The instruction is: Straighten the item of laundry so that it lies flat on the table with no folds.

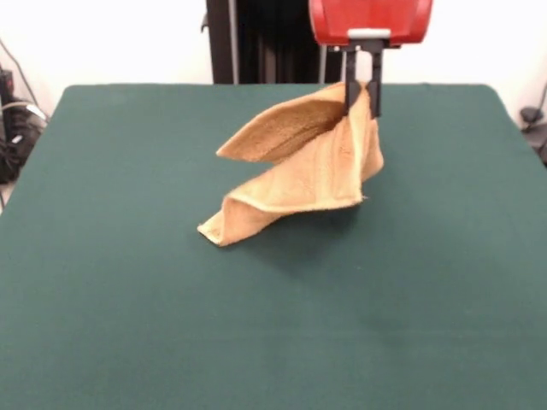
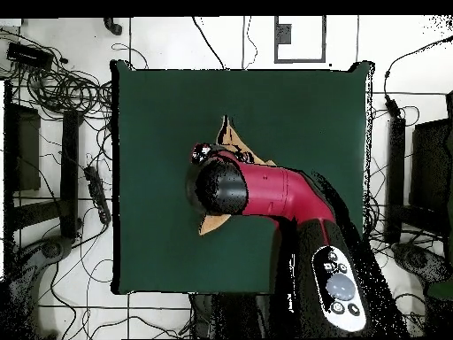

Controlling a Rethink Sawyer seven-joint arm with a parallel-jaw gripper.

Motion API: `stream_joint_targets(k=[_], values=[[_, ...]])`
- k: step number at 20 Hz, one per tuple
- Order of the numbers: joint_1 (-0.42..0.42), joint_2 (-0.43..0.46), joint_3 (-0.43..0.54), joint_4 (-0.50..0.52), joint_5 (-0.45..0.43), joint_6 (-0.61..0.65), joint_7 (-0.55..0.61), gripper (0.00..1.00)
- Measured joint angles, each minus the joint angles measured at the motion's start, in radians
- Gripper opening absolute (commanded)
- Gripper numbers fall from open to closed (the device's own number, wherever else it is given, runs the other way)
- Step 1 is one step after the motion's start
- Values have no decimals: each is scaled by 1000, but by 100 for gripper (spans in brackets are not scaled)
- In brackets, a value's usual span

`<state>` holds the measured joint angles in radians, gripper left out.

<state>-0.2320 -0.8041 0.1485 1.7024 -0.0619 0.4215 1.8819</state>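
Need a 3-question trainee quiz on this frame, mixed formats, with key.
1. True or false: the towel lies flat on the table.
2. The gripper is: A) open above the towel, B) shut on the towel's upper corner, C) resting on the table.
3. Fill in: the towel's lowest corner ____ the table.

Key: 1 false, it hangs folded from the gripper. 2 B. 3 touches.
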Motion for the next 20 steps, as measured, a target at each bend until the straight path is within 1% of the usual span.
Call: stream_joint_targets(k=[4, 11, 12, 20], values=[[4, 8, 0, -60, 20, 24, 0, 0], [0, 41, 1, -109, 45, 24, 0, 0], [0, 57, 1, -120, 45, 24, 0, 100], [-3, 87, 6, -132, 45, 24, 0, 100]])
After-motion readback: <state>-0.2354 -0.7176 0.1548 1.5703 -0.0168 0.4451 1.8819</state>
